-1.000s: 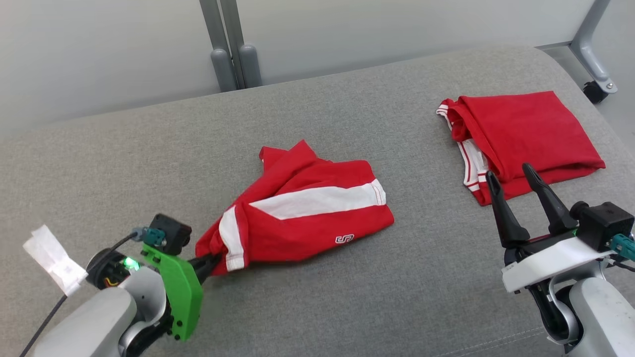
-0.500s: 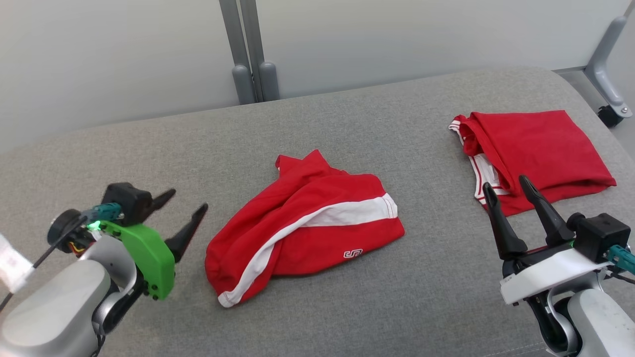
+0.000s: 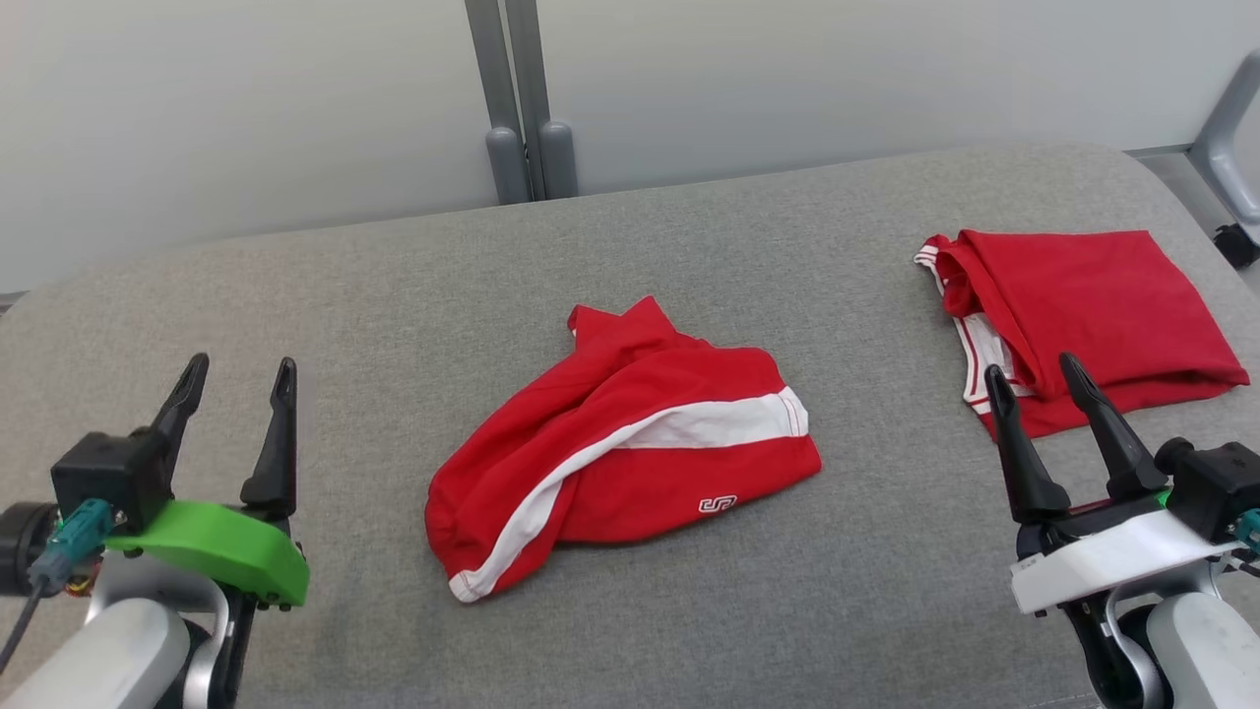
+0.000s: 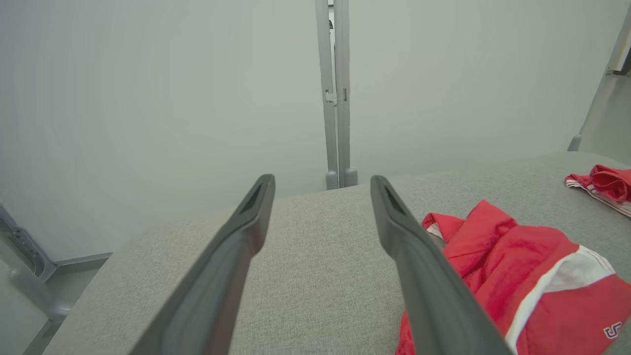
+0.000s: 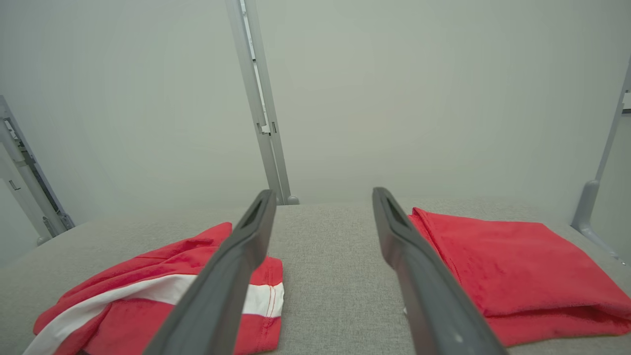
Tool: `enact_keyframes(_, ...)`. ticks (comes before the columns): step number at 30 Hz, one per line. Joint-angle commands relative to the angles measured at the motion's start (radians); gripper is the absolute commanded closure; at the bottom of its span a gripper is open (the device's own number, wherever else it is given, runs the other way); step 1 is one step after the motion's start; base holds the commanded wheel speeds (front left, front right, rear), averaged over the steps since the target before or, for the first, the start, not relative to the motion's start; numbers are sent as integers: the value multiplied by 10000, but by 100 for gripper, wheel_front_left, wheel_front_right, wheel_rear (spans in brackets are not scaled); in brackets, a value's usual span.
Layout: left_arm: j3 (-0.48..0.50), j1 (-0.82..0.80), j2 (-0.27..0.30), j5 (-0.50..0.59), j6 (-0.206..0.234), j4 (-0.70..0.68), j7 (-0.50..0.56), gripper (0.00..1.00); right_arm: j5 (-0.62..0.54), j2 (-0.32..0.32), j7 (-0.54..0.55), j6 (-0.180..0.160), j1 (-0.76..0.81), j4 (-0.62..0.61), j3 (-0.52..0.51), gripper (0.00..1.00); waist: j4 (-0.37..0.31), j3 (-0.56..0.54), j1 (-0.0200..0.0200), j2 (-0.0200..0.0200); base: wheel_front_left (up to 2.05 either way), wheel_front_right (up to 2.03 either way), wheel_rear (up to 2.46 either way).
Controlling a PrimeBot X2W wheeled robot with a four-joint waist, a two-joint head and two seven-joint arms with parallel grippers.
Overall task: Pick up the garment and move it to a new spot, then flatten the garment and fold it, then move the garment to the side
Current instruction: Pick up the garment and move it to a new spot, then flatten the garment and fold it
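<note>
A crumpled red garment (image 3: 630, 433) with a white stripe and a small white logo lies loose in the middle of the grey cushioned surface (image 3: 345, 286). My left gripper (image 3: 243, 364) hovers open to the garment's left, well apart from it, fingers pointing away from me and holding nothing. In the left wrist view the garment (image 4: 517, 276) sits to the right of the open left gripper (image 4: 321, 180). My right gripper (image 3: 1030, 366) stands open and empty at the lower right. In its wrist view the right gripper (image 5: 323, 192) shows bare cushion between its fingers, the garment (image 5: 148, 296) to the left.
A second red garment (image 3: 1093, 305), folded into a rectangle with white trim, lies at the far right, just beyond my right gripper, and shows in the right wrist view (image 5: 498, 256). Twin grey posts (image 3: 522, 98) stand against the pale wall behind. The cushion's rounded edge curves off at right.
My left gripper let go of the garment's lower-left corner, opened and drew back to the left. The garment settled crumpled on the cushion. The camera shifted; the right gripper stayed open.
</note>
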Motion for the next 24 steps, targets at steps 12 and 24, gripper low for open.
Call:
enact_keyframes(12,3758,3469,-2639,2403,-47,-1600,-69,0,-190,309,-20,1,520,-198,-411,0,293,139,0,0,0,0,0)
enact_keyframes(24,4927,4260,-4173,4029,-1556,-954,-70,0,-99,74,-20,1,516,-192,-422,0,277,137,0,0,0,0,0)
